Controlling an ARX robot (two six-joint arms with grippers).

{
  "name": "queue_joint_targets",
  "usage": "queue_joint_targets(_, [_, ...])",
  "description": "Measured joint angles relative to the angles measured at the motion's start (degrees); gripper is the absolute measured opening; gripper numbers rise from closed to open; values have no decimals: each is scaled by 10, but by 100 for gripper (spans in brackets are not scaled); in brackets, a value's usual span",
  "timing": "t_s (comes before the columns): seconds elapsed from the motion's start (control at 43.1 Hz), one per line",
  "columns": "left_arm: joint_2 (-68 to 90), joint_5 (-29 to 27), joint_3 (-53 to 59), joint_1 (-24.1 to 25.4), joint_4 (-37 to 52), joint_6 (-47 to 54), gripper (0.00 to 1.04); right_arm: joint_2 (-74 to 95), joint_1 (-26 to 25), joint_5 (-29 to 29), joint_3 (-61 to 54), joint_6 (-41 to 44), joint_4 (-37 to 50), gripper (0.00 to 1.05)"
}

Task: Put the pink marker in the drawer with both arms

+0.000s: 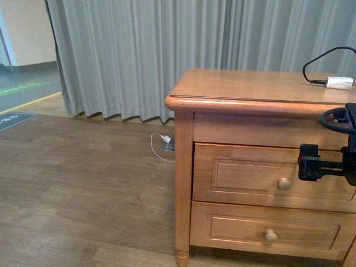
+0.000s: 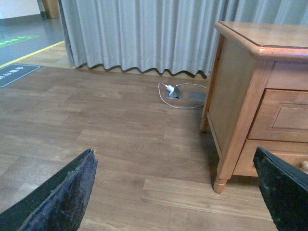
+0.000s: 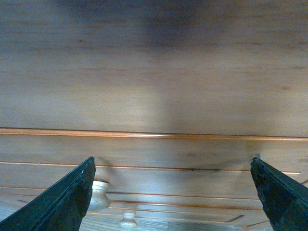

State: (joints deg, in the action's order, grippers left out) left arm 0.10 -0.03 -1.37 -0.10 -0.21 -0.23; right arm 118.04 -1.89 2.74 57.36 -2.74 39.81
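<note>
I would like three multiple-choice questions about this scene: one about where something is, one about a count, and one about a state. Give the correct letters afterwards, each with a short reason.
1. Where is the white adapter with the black cable?
A. on the floor by the curtain
B. on top of the cabinet
C. inside a drawer

2. How many drawer fronts with a round knob show in the front view?
A. one
B. two
C. three

3. What is the state of the upper drawer?
A. closed
B. pulled halfway out
C. taken out

Answers:
1. B, it lies near the far right of the cabinet top.
2. B, the upper drawer and the lower drawer each carry one knob.
3. A, its front sits flush in the frame, with the right gripper in front of it, jaws wide apart.
</note>
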Motion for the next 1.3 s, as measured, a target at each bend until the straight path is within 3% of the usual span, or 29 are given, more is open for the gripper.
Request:
queue_joint_targets(0.255, [0, 0, 0, 0, 0, 0, 99, -48, -1, 29, -31, 4, -1, 96])
queue_joint_targets(0.557, [0, 0, 0, 0, 0, 0, 99, -279, 0, 32, -135, 4, -120, 96])
queue_joint_targets(0.952, [0, 0, 0, 0, 0, 0, 99, -763, 12, -7, -212, -81, -497, 96])
queue_joint_targets(1.091, [0, 0, 0, 0, 0, 0, 99, -774, 12, -11, -213, -90, -499, 96])
queue_joint_targets(1.184, [0, 0, 0, 0, 0, 0, 99, -807, 17, -26, -301, -22, -324, 76])
queue_joint_targets(1.3, [0, 0, 0, 0, 0, 0, 99, -841, 17, -27, -356, 6, -271, 58])
